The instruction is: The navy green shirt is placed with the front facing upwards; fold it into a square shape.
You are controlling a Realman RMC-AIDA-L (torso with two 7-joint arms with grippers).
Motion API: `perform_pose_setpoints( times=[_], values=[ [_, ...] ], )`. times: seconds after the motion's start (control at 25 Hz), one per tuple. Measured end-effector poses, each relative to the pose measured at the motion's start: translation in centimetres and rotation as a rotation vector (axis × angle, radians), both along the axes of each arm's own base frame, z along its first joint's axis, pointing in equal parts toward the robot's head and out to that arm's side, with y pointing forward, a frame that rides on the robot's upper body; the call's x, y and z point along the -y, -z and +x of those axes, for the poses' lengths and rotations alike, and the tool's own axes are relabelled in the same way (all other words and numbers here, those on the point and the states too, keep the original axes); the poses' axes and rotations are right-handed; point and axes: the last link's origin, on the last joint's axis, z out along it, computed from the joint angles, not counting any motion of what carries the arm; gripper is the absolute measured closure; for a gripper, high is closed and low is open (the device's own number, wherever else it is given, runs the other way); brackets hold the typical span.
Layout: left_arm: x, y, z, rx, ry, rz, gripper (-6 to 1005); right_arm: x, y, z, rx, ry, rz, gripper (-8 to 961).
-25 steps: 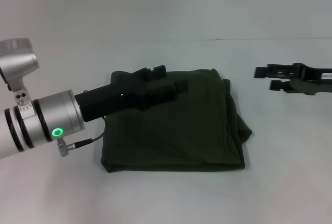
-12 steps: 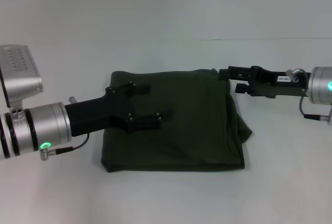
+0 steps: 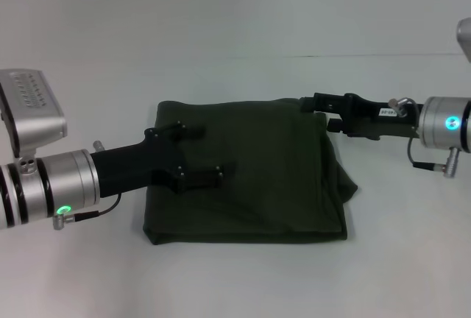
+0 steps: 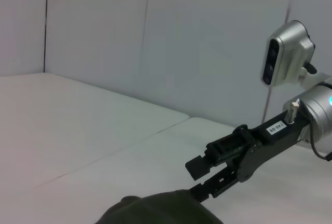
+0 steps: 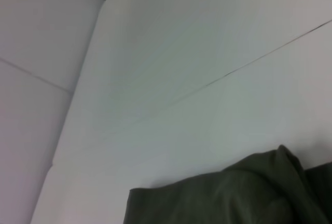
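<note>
The left gripper (image 3: 199, 154), a black two-fingered claw on a silver arm, hangs over the left part of the navy green shirt (image 3: 257, 185), a dark olive cotton T-shirt already folded into a thick, nearly square bundle on the white table (image 3: 235, 281). Its jaws are spread wide, holding nothing, and the cloth lies directly beneath and ahead of them. The bundle's long axis runs left to right. The near and left edges look straight, while on the right side loose layers bulge out past the fold.

The right gripper (image 3: 320, 106), black as well, sits at the bundle's far right corner; in the left wrist view its jaws (image 4: 205, 177) are parted, with the lower one at the cloth's edge. Whether it is pinching fabric I cannot tell for sure. It is the nearer arm to the untidy right side, so tucking that bulge probably falls to it. Bare table surrounds the bundle on all sides, leaving room to move.
</note>
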Motion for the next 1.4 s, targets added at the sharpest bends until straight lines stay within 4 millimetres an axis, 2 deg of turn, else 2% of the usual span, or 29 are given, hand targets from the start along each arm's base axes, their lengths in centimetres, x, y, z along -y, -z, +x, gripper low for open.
perform_pose_setpoints(
  times=[0.36,0.64,1.12,1.4],
  values=[
    [-0.2,-0.1,-0.2,-0.005,-0.014,0.016,63,-0.2,2.6,-1.3,0.01,0.015,0.008,38],
    [-0.4,0.0,-0.3,-0.01,-0.025,0.024,63,-0.6,3.3,-1.5,0.023,0.02,0.051,39],
    [-0.5,0.1,-0.4,-0.014,-0.038,0.033,62,-2.2,2.0,-2.4,0.0,-0.027,0.187,39],
    [-0.6,-0.1,-0.7,0.003,-0.063,0.044,62,-2.4,-0.4,-0.5,0.022,-0.014,0.296,39]
  ],
)
